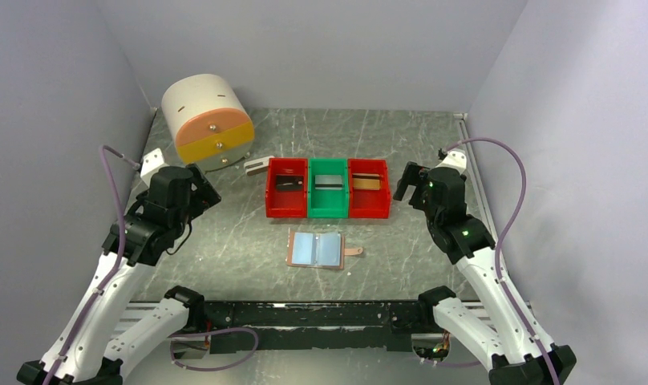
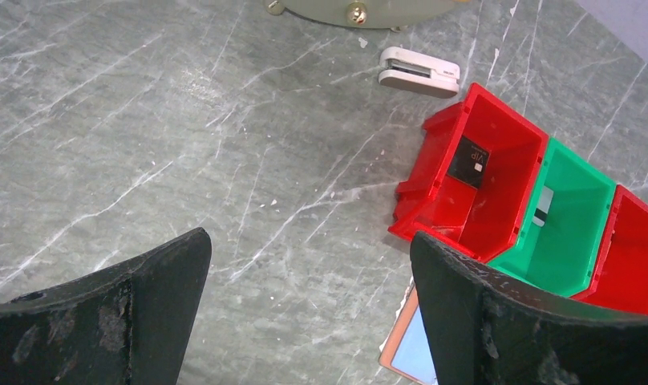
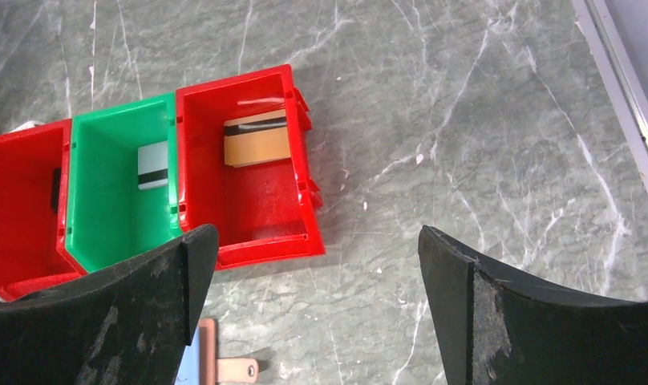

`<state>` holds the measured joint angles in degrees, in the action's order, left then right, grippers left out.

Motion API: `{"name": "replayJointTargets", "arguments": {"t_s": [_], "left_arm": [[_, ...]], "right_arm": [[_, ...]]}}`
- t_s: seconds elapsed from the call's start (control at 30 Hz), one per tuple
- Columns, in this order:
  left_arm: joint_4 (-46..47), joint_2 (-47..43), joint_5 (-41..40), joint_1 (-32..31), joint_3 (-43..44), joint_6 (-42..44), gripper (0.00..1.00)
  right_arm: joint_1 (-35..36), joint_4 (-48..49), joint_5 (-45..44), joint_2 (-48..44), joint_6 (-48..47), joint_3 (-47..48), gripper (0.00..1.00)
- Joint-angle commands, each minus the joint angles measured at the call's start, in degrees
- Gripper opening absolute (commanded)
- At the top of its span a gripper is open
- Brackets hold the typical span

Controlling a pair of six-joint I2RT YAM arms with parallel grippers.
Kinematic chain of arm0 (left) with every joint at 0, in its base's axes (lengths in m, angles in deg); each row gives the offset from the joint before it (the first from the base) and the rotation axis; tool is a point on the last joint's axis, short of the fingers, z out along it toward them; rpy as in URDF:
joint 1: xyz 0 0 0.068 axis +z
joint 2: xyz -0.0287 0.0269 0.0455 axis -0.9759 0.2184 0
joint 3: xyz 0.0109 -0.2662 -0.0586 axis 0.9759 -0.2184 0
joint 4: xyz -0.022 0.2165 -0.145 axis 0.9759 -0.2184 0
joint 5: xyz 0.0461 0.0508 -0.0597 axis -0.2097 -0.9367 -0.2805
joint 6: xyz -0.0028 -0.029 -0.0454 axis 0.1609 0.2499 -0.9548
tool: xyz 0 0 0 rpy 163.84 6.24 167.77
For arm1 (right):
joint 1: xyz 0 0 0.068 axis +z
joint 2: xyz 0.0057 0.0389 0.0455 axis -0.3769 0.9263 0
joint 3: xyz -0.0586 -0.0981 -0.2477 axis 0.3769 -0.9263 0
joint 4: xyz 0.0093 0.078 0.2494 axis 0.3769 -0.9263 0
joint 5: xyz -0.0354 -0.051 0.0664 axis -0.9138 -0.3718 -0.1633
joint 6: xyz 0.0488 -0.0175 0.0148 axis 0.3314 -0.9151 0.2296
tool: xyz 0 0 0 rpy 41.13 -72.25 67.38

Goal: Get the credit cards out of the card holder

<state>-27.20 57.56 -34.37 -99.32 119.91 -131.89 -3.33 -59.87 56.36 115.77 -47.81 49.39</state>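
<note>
Grey marbled tabletop, top view: we find the tan card holder (image 1: pixel 316 250) open flat near three plastic bins (image 1: pixel 329 210), its pale-blue pockets seemingly empty, so extraction looks finished. Left wrist: left gripper (image 2: pixel 309 245) spread, empty; thin black card (image 2: pixel 470 160) binned. Right wrist: right gripper (image 3: pixel 317 237) parted, empty; gold-brown card (image 3: pixel 257 144) and grey-white card (image 3: pixel 152 167) binned; next, we verify pockets.

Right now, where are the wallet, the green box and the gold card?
wallet (image 1: pixel 305 249), top view, left blue pocket.
green box (image 1: pixel 329 208), top view, front wall.
gold card (image 3: pixel 257 146), right wrist view, tan face.
</note>
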Motion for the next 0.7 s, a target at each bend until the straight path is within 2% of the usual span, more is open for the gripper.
{"name": "replayJointTargets", "arguments": {"t_s": [0.0,0.67], "left_arm": [[1.25,-0.84,-1.35,0.31,1.42,1.21,1.00],[1.88,-1.55,-2.72,0.31,0.91,0.67,1.00]], "right_arm": [[-0.44,0.05,-0.47,-0.57,0.42,0.38,1.00],[-0.43,0.55,2.44,-1.34,1.04,2.04,1.00]]}}
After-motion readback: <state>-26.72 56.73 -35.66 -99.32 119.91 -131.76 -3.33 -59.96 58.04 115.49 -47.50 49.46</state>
